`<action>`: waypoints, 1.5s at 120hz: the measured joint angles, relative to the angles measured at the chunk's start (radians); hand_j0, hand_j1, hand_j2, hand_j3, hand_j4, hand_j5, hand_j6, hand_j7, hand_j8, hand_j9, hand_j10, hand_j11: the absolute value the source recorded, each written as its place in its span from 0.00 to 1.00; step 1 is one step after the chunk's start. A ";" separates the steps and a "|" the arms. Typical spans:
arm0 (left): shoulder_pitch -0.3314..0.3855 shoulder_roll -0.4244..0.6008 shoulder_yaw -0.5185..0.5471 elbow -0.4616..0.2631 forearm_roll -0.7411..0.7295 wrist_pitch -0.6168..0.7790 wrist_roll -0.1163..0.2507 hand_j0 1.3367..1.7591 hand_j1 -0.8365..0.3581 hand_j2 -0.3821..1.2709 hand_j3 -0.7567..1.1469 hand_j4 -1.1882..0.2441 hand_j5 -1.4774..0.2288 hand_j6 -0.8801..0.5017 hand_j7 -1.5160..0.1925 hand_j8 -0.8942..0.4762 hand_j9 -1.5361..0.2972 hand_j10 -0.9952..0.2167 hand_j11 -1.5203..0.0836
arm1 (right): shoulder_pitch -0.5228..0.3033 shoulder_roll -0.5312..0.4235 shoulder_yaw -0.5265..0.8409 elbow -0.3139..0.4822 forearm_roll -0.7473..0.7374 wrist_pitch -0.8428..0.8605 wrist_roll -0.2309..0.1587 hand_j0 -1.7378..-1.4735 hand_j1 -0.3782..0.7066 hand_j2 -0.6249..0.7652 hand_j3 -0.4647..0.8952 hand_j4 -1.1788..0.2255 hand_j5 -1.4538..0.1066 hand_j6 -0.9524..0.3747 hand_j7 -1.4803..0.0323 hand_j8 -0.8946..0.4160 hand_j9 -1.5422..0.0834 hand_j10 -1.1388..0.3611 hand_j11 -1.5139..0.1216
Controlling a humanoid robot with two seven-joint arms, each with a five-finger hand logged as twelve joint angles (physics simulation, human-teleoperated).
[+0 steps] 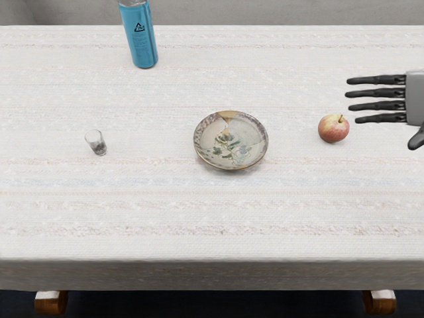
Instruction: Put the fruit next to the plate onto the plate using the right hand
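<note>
A red and yellow apple (pixel 333 128) with a short stem rests on the white tablecloth, to the right of the plate. The plate (pixel 230 140) is a shallow round dish with a green floral pattern and nothing on it, near the table's middle. My right hand (pixel 381 99) enters from the right edge, its dark fingers stretched straight out to the left and spread apart. The lowest fingertip is just right of the apple and slightly above it, with a small gap between them. It holds nothing.
A tall blue bottle (pixel 138 33) stands at the back, left of centre. A small clear glass (pixel 96 142) sits on the left side. The table's front edge (pixel 212 262) runs across the lower picture.
</note>
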 joint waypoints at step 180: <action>0.000 0.000 0.000 0.000 0.000 0.000 0.000 0.76 0.98 0.23 0.40 0.82 0.86 0.63 0.88 0.65 0.83 0.81 0.94 | 0.002 0.850 -0.362 -0.392 -1.094 -1.076 0.000 0.30 0.33 0.41 0.34 0.63 0.71 0.50 0.74 0.54 0.73 0.57 0.70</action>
